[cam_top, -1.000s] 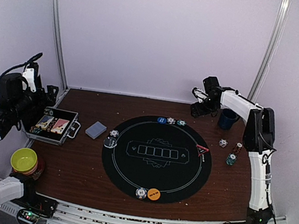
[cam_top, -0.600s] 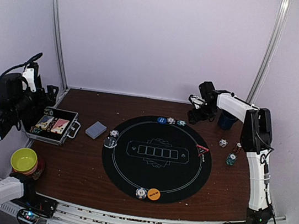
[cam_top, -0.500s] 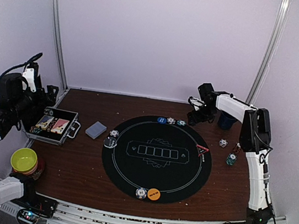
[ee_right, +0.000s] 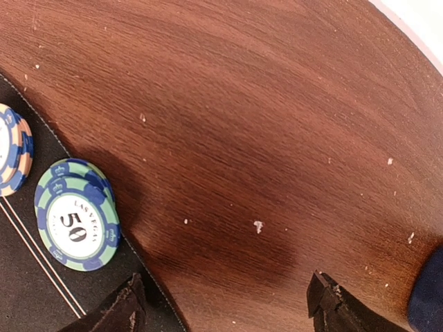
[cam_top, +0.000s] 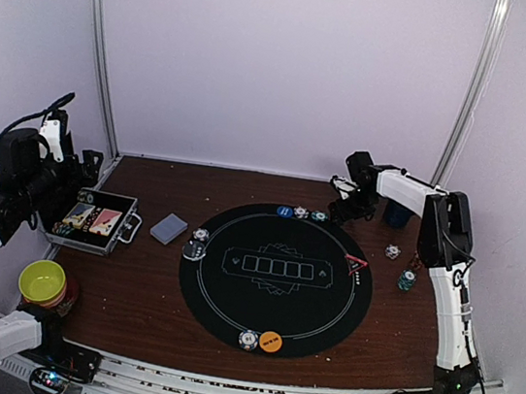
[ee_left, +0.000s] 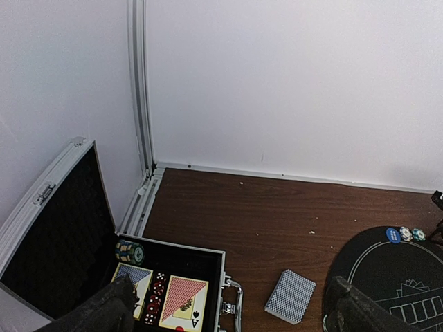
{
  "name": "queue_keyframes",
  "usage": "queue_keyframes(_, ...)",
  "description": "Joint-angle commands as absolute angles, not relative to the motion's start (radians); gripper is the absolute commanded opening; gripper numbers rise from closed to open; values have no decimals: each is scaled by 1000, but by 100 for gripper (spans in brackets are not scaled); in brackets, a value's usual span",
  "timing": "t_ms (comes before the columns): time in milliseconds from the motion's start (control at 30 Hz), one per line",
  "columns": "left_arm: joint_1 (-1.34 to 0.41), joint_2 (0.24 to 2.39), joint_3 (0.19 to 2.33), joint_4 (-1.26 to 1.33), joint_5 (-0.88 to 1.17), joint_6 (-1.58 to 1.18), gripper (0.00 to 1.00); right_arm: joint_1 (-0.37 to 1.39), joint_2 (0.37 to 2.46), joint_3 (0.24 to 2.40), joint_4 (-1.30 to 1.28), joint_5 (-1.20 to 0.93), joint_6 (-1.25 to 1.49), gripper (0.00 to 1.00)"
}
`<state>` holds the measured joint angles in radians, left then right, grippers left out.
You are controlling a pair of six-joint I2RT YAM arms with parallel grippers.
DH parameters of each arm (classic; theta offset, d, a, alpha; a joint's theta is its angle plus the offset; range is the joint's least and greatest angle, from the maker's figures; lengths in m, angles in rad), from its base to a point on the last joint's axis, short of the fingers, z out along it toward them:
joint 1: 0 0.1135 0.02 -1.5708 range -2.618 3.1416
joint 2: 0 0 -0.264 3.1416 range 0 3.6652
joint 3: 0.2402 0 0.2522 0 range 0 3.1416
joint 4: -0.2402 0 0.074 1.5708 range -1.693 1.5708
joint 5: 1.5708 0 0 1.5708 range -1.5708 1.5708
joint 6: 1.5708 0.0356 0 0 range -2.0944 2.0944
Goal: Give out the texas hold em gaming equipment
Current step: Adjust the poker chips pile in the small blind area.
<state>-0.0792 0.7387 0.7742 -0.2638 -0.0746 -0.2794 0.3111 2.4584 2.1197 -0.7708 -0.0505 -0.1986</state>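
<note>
Right pincer [cam_top: 345,206] has swung left from the blue cup [cam_top: 399,215] to the green chips [ee_right: 75,225] at the mat's [cam_top: 230,295] far edge, spread and empty, probably to grasp them; left pincer [ee_left: 228,312] spread, idle.

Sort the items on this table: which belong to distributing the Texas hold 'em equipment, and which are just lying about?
Belong to the job: card deck, poker chips, blue button, orange button, red triangle marker.
Lying about: yellow-green bowl, dark blue cup.
</note>
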Motion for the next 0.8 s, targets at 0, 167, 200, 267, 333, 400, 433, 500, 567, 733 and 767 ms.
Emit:
queue_keyframes(0,-66,733,784,-236,-80,-273,98,331,2505,2144,-772,-31,-195,82)
queue_keyframes(167,-62,733,784,-236,-76,-273,98,351,2511,2149,-757,-17,-186,82)
queue_keyframes(200,-63,733,784,-236,-74,-273,98,353,2511,2150,-751,-12,-182,82)
queue_keyframes(267,-62,733,783,-236,-74,-275,98,355,2513,2154,-745,-2,-176,82)
queue_keyframes(333,-63,734,784,-235,-72,-274,98,356,2513,2155,-741,2,-169,82)
queue_keyframes(400,-63,733,784,-236,-72,-273,98,357,2513,2155,-738,2,-166,82)
queue_keyframes(433,-62,733,784,-235,-72,-274,98,357,2513,2155,-735,2,-166,82)
queue_keyframes(500,-62,733,784,-236,-72,-275,98,360,2512,2155,-732,2,-166,82)
queue_keyframes(567,-61,735,784,-235,-72,-274,98,363,2515,2157,-732,3,-169,82)
queue_keyframes(733,-61,733,783,-236,-73,-274,98,369,2518,2159,-731,18,-168,83)
queue_keyframes(767,-61,733,782,-235,-74,-275,98,370,2519,2160,-730,26,-161,82)
